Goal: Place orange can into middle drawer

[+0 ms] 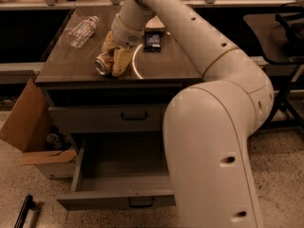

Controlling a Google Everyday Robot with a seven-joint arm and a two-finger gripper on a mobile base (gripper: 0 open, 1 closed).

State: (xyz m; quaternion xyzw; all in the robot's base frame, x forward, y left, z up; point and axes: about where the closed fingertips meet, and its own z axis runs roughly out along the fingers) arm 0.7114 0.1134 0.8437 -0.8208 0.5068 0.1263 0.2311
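The orange can (101, 65) lies on its side on the dark countertop (71, 65), near the front edge, with its round silver end towards the camera. My gripper (114, 58) reaches down from the long white arm and sits right at the can, touching its right and rear side. The middle drawer (109, 198) is pulled out low down below the counter. Its flat grey floor (123, 167) shows, and the arm's large white body hides its right part.
A clear plastic bottle (83, 31) lies at the counter's back left. A small dark packet (153, 39) lies behind the gripper. A closed drawer front with a dark handle (134, 115) sits above the open drawer. A cardboard box (28, 127) stands to the left, a dark chair (285, 27) to the right.
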